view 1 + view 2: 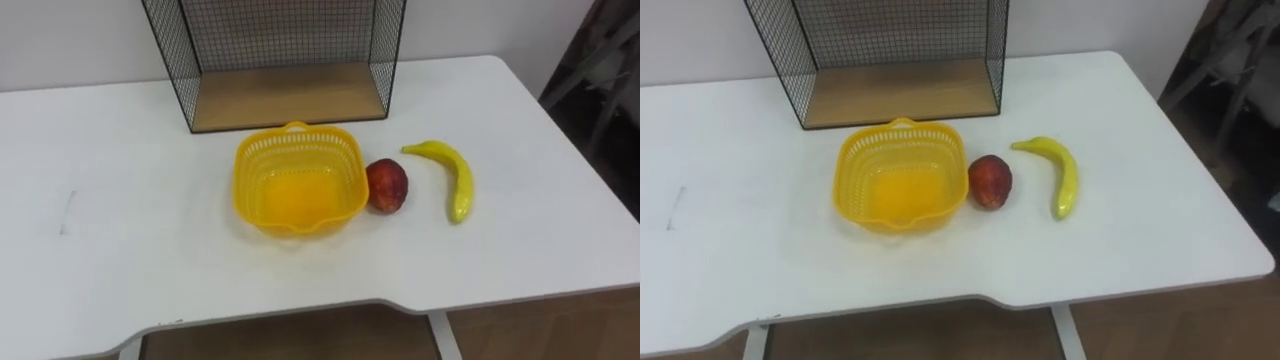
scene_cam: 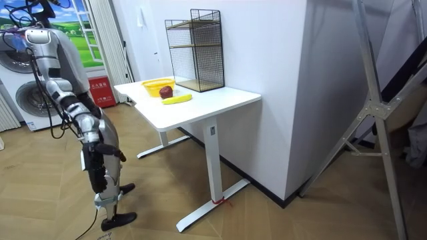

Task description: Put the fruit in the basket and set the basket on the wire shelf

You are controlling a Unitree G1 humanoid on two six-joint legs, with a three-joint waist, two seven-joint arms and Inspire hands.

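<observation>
An empty yellow plastic basket (image 1: pixel 300 142) stands in the middle of the white table (image 1: pixel 120 230). A red apple (image 1: pixel 387 186) lies against its right side. Further right, apart from the apple, lies a yellow banana (image 1: pixel 455 176). Just behind the basket is the black wire shelf (image 1: pixel 290 95), with a wooden bottom board and an open front. In the room view I stand upright at the table's long front side, on that view's left, facing the basket (image 2: pixel 157 85), apple (image 2: pixel 166 93) and banana (image 2: pixel 177 99). My right hand (image 2: pixel 109 152) hangs low by my side.
The table's front edge curves inward just below the basket, and its right edge runs close to the banana. In the room view a washing machine (image 2: pixel 20 93) and a red box (image 2: pixel 101 92) are behind me, and a grey metal stand (image 2: pixel 377 113) leans at the right.
</observation>
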